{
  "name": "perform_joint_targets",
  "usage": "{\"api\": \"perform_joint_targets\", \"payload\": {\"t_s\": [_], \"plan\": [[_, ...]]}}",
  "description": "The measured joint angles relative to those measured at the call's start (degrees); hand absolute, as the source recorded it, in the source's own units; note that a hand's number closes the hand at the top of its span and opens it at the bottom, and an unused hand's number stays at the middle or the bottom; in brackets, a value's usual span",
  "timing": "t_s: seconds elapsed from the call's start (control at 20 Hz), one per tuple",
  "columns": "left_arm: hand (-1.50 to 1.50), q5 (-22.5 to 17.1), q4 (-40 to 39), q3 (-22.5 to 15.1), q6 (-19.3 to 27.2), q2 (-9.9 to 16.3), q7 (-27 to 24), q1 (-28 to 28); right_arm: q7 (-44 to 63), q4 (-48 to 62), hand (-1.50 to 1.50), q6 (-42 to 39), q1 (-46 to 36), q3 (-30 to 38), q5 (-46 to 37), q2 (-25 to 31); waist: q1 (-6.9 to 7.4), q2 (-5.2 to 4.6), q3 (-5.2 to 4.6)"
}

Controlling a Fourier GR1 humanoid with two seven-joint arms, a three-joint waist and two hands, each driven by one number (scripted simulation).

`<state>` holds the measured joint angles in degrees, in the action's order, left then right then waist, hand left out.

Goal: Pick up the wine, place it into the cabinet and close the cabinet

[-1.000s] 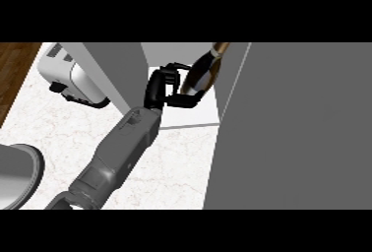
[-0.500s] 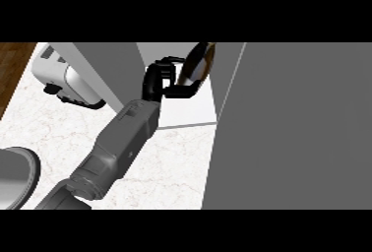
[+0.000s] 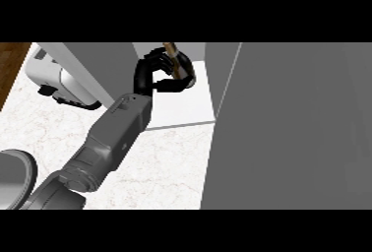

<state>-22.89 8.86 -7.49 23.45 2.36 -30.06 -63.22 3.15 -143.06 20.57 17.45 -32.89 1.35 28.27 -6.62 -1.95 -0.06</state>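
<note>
The wine bottle shows as a thin brown neck sticking out of my left hand, which is shut on it; parts of its body show between the fingers, which hide the rest of the bottle. Hand and bottle are inside the open cabinet, above its white shelf floor, close to the grey left wall. The cabinet door stands open as a large grey panel filling the right side of the view. My right hand does not show.
A white appliance with black parts sits on the marble counter left of the cabinet. A grey round plate lies at the lower left edge. Brown wood borders the counter at far left.
My left hand has carried the bottle leftward and deeper into the cabinet. The bottle's neck now stands straighter than a second ago. The door has not moved.
</note>
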Motion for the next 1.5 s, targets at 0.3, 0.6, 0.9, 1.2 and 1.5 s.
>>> {"api": "perform_joint_targets", "payload": {"t_s": [0.3, 0.6, 0.9, 1.2, 1.5], "plan": [[-1.50, 1.4, -2.8, -0.4, 2.7, 1.5, -0.1, -2.5, -1.1, 0.1, -1.50, -1.1, 0.4, -0.1, 0.2, -0.1, -0.75, -0.25, -0.03], [-1.50, 1.5, -4.2, 0.2, 4.6, 1.9, -0.9, -3.3, -2.1, 0.1, -1.50, -1.9, 1.2, -0.1, 0.4, 0.0, -1.04, -0.40, -0.08], [1.50, 0.2, -2.9, 1.8, -0.6, 2.3, -2.9, -3.9, -2.8, 0.1, -1.50, -2.4, 2.0, -0.1, 0.6, -0.1, -0.93, -0.35, -0.15], [1.50, -1.9, -0.6, 4.2, -7.0, 1.0, -6.2, -4.2, -3.5, 0.0, -1.50, -2.8, 3.4, 0.1, 0.6, 0.7, 0.01, 0.17, -0.11], [-1.50, -3.1, 0.5, 5.6, -13.8, 0.0, -6.8, -5.1, -2.8, -0.3, -1.50, -2.5, 3.9, 0.9, 0.7, 0.6, 1.65, 0.70, -0.07]]}}
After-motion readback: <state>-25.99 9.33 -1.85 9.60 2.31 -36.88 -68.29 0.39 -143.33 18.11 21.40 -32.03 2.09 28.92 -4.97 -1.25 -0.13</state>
